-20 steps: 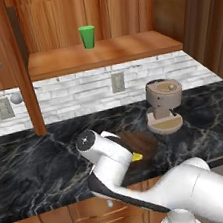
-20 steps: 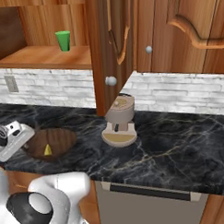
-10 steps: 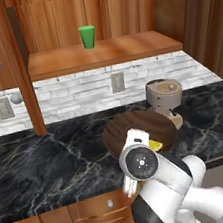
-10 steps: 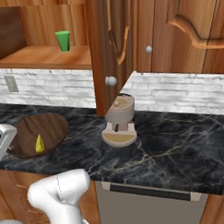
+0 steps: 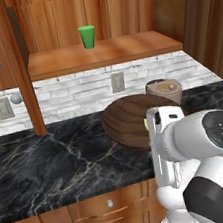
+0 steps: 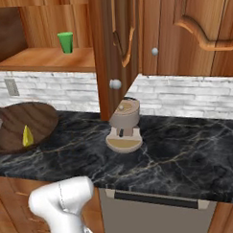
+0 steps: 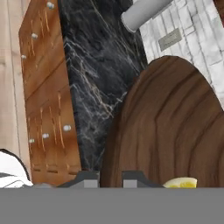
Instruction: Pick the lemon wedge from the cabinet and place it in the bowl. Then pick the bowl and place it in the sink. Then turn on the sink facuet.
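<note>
In the air above the counter, the bowl (image 5: 135,121) hangs tilted with the lemon wedge (image 6: 27,136) inside; the fingers (image 7: 133,178) straddle its rim, seemingly gripping it. Next, I judge, it must be carried to the sink.

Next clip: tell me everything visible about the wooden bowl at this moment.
The bowl is wide, shallow and round, of dark brown wood with clear grain rings. It appears tilted, raised off the dark marbled counter rather than lying flat. The lemon wedge lies inside it, yellow, near the lower rim. In the hand view the claw sits at the rim, fingertips close together, apparently gripping it. A beige appliance stands beside it, apart.
</note>
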You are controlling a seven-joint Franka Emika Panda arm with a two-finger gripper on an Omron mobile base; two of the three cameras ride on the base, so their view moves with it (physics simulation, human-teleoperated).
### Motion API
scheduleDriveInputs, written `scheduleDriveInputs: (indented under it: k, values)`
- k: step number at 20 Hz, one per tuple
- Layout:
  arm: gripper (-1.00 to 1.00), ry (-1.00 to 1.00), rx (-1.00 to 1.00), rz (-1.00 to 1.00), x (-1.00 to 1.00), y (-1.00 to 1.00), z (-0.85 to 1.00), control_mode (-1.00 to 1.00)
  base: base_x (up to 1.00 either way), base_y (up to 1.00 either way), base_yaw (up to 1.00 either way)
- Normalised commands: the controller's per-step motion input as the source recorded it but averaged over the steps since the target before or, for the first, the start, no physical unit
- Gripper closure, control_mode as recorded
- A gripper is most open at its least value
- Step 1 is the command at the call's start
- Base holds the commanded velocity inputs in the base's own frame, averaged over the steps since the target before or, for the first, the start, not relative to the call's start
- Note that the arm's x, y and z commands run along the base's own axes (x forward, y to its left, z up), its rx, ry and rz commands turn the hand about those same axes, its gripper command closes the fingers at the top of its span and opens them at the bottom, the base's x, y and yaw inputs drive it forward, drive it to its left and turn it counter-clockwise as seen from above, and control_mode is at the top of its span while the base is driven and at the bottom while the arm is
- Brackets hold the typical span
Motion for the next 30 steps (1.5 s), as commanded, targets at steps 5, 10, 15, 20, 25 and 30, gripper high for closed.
scheduleDriveInputs:
  k: [5, 10, 15, 20, 25, 30]
  values:
    - [1.00, 0.02, 0.02, 0.09, -0.56, -0.23, 0.60, -1.00, 0.00, 0.00, 0.00]
    - [1.00, -0.03, 0.01, 0.06, -0.62, -0.29, 0.34, -1.00, 0.00, 0.00, 0.00]
    - [1.00, 0.00, 0.00, 0.00, -0.37, -0.03, 0.03, -1.00, 0.00, 0.00, 0.00]
    - [1.00, 0.00, 0.00, 0.00, -0.09, 0.00, 0.00, -1.00, 0.00, 0.00, 0.00]
    - [1.00, 0.00, -0.01, 0.00, 0.00, 0.01, 0.00, 1.00, -0.16, 0.00, 0.00]
    - [1.00, 0.00, 0.00, 0.00, 0.00, 0.00, 0.00, 1.00, -0.88, -0.05, 0.00]
